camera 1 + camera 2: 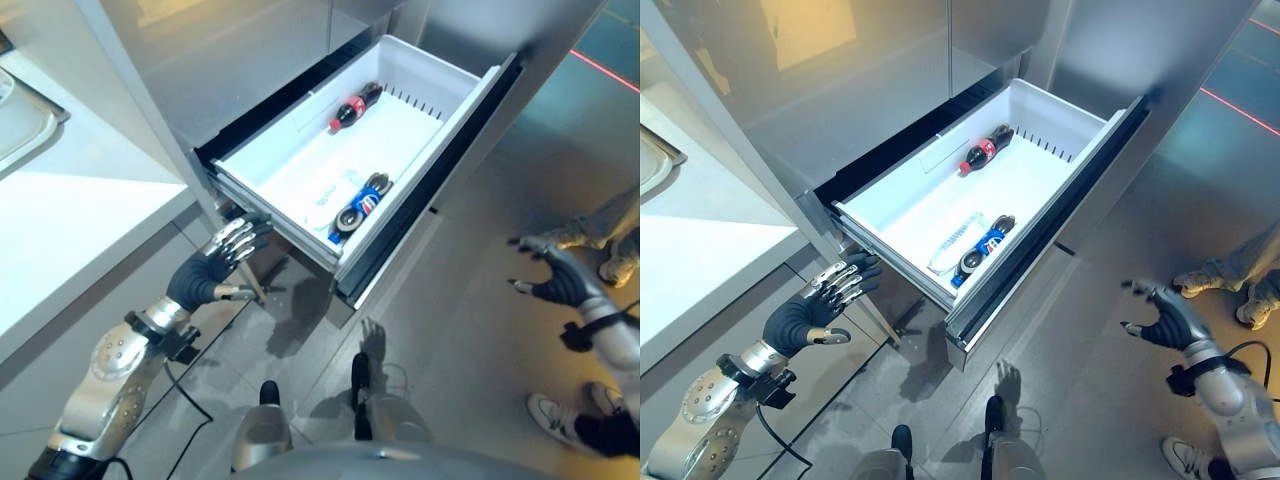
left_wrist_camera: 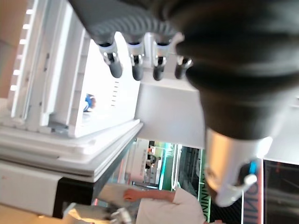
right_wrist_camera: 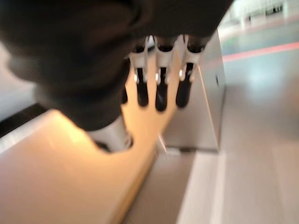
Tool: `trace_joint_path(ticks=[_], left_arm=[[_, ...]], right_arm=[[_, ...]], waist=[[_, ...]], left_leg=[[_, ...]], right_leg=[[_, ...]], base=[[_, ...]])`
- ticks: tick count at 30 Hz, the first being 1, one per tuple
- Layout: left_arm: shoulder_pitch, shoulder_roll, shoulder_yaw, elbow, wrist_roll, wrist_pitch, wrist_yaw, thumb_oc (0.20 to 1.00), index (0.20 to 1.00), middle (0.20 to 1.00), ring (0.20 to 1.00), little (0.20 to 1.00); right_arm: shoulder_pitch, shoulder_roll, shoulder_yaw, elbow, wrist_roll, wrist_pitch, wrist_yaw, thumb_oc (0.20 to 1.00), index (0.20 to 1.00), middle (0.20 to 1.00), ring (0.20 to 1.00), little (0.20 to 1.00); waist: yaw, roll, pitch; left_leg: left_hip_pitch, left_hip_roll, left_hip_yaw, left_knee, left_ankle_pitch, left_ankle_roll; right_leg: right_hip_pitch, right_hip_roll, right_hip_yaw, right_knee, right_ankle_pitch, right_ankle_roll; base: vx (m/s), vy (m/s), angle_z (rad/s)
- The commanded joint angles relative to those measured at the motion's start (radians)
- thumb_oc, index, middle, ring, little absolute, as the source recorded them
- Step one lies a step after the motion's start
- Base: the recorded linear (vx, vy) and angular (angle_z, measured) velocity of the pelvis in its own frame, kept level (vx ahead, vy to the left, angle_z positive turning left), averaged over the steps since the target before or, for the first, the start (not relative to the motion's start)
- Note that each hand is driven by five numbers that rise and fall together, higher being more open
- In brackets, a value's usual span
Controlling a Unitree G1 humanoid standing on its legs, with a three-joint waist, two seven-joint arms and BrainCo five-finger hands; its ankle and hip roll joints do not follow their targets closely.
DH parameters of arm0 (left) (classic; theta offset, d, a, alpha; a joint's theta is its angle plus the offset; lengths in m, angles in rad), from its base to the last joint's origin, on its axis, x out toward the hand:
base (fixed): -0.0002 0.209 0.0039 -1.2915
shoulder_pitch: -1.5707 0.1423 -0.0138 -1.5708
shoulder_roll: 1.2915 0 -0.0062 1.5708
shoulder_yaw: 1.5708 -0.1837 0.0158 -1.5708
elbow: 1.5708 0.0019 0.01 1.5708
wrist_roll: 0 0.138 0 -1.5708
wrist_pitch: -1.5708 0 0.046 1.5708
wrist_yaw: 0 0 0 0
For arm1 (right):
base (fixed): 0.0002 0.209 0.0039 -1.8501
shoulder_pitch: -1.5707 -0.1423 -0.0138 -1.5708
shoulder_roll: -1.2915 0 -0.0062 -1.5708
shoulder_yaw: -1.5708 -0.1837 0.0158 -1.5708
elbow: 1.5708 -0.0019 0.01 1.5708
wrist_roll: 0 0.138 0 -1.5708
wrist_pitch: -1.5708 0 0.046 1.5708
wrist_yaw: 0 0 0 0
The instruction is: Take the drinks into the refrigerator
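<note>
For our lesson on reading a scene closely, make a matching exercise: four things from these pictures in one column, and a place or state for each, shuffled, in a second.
1. red-label bottle
2. blue-label bottle
3. left hand
4. right hand

A. open, below the drawer's corner
B. lying at the drawer's far end
C. open, over the floor
D. lying near the drawer front

Pairs: 1-B, 2-D, 3-A, 4-C

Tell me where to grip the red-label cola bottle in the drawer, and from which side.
Probably its mid-body, from above: the red-label cola bottle lies flat on its side in the open drawer, close to the back wall, with nothing over it.
</note>
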Motion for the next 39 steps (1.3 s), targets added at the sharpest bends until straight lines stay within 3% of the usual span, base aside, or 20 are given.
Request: trace_joint_path(ticks=[1,14,21,33,39], left_arm=[[-0.013,-0.013,-0.003,-0.049,0.025,-0.082,0.001,1.000,1.000,1.000,1.000,1.000],[-0.107,0.000,-0.121,-0.056,0.012,-0.110,0.035,1.000,1.000,1.000,1.000,1.000],[-0.133,0.017,-0.152,-0.057,-0.007,-0.116,0.041,1.000,1.000,1.000,1.000,1.000],[-0.160,0.027,-0.156,-0.059,-0.029,-0.130,0.050,1.000,1.000,1.000,1.000,1.000],[-0.177,0.036,-0.162,-0.048,-0.028,-0.133,0.055,1.000,1.000,1.000,1.000,1.000]], right_arm=[[-0.139,-0.005,0.040,0.015,0.012,-0.014,-0.002,0.200,0.200,0.200,0.200,0.200],[-0.683,0.082,0.547,0.220,-0.006,-0.017,0.026,0.200,0.200,0.200,0.200,0.200],[-1.007,0.196,0.783,0.361,-0.076,-0.014,0.034,0.200,0.200,0.200,0.200,0.200],[-1.396,0.302,0.857,0.408,-0.084,-0.006,-0.054,0.200,0.200,0.200,0.200,0.200],[-1.424,0.289,0.846,0.298,-0.090,-0.017,-0.083,0.200,0.200,0.200,0.200,0.200]], waist=[[0.009,0.009,0.007],[0.097,0.033,0.024],[0.163,0.038,0.028],[0.253,0.027,0.022],[0.263,0.019,0.019]], left_leg=[[-0.011,-0.052,-0.046,0.011,-0.064,0.092],[-0.029,-0.056,-0.065,0.043,-0.067,0.090],[-0.046,-0.061,-0.089,0.046,-0.060,0.089],[-0.078,-0.080,-0.165,0.053,-0.040,0.082],[-0.079,-0.082,-0.177,0.054,-0.039,0.080]], right_leg=[[0.016,-0.025,-0.044,0.156,-0.133,0.077],[0.020,-0.033,-0.064,0.167,-0.141,0.067],[0.021,-0.043,-0.089,0.172,-0.144,0.065],[0.043,-0.066,-0.167,0.171,-0.150,0.055],[0.056,-0.068,-0.179,0.160,-0.150,0.053]], base=[[0.00,0.000,0.00],[0.00,-0.005,0.01],[0.01,-0.010,0.05],[0.01,-0.030,0.25],[0.00,-0.002,0.20]])
